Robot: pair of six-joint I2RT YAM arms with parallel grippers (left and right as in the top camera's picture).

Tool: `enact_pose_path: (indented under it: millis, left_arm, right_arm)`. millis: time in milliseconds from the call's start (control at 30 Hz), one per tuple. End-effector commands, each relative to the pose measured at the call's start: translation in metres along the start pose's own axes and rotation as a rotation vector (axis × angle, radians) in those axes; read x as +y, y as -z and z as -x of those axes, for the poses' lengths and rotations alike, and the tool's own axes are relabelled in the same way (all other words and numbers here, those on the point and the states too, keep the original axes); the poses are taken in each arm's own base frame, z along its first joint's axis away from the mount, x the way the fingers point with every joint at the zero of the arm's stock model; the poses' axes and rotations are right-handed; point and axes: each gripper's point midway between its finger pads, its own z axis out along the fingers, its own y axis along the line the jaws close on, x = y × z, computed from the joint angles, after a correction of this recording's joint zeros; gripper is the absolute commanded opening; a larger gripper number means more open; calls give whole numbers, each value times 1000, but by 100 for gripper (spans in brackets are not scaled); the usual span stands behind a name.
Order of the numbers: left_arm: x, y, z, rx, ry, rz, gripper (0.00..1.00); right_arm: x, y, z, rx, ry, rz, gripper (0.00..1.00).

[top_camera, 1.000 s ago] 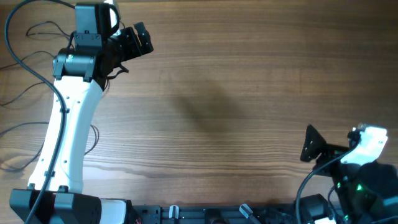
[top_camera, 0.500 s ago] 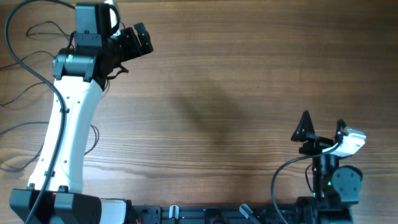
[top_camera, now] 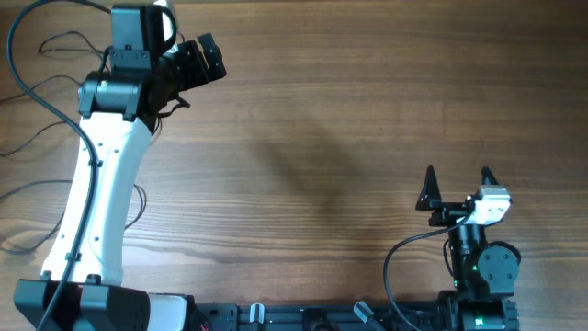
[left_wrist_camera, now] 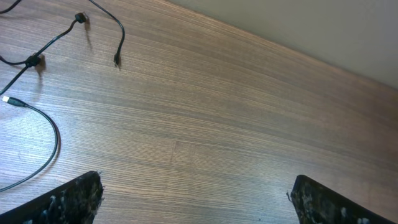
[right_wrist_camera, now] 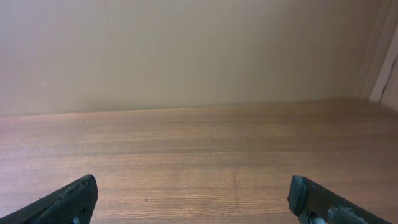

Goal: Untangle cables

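Both hang wide open and empty, the right gripper [top_camera: 457, 179] just lowered in front of its base, cables [left_wrist_camera: 57, 138] spread loosely ahead-left of the left gripper [left_wrist_camera: 194, 186] - likely parking, untangling seemingly done.

L arm [top_camera: 101, 202] white, blk joints; R arm [top_camera: 482, 262] blk.
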Motion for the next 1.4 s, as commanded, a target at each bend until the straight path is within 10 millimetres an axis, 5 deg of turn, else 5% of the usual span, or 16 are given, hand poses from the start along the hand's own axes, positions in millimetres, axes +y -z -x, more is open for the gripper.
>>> enact_pose_path:
  millis: [0, 133, 1367]
  left_arm:
    - [-3, 8, 8, -29, -21, -4, 100]
    - [-3, 8, 8, -29, -21, -4, 100]
    - [-2, 10, -3, 20, 73, -11, 100]
  right_arm:
    - [3, 1, 3, -14, 41, 16, 100]
    - [7, 1, 1, -10, 142, 40, 100]
    - [7, 1, 2, -13, 143, 40, 100]
